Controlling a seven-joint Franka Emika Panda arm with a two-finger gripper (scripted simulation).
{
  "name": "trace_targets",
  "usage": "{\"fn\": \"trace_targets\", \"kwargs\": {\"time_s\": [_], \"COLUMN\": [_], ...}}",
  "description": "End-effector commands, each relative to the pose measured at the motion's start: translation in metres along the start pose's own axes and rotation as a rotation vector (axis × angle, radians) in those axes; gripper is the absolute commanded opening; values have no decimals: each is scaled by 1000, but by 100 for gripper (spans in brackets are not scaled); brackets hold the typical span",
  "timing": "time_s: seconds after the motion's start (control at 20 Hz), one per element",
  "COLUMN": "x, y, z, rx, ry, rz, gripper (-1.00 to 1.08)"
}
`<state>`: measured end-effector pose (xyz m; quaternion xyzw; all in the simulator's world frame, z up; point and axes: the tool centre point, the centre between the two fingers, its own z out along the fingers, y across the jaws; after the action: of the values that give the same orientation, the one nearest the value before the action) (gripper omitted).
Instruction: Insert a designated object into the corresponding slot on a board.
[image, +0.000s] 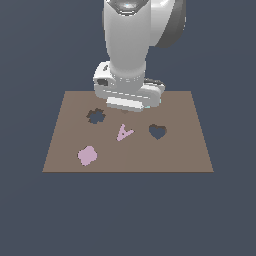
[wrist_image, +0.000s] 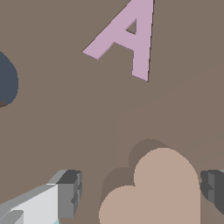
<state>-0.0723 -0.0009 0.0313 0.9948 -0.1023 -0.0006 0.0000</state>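
The peach-tan heart-shaped piece (wrist_image: 159, 192) is held up above the brown board (image: 185, 150). In the wrist view it is gripped between my two fingertips (wrist_image: 68, 194). My gripper (wrist_image: 140, 192) is closed on the piece and low over the board's far part (image: 126, 106); in the exterior view it hides the heart piece. The dark heart-shaped slot (image: 157, 132) is on the exterior view's right, empty. Part of a dark cutout (wrist_image: 6, 83) shows at the wrist view's edge; its shape is cut off.
A pink A-shaped piece (image: 123, 133) lies mid-board and shows in the wrist view (wrist_image: 129, 37). A pink rounded flower-like piece (image: 87, 155) lies at the near left. The dark flower-shaped cutout (image: 96, 116) is on the left.
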Motion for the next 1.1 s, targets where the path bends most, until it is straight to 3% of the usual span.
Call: {"fn": "trace_targets", "kwargs": {"time_s": [0.0, 0.65, 1.05], "x": [0, 1, 6], "y": [0, -1, 0], "z": [1, 1, 0], "rx": [0, 1, 1], "ry": [1, 2, 2], "rz": [0, -4, -75], "gripper": [-100, -100, -100]}}
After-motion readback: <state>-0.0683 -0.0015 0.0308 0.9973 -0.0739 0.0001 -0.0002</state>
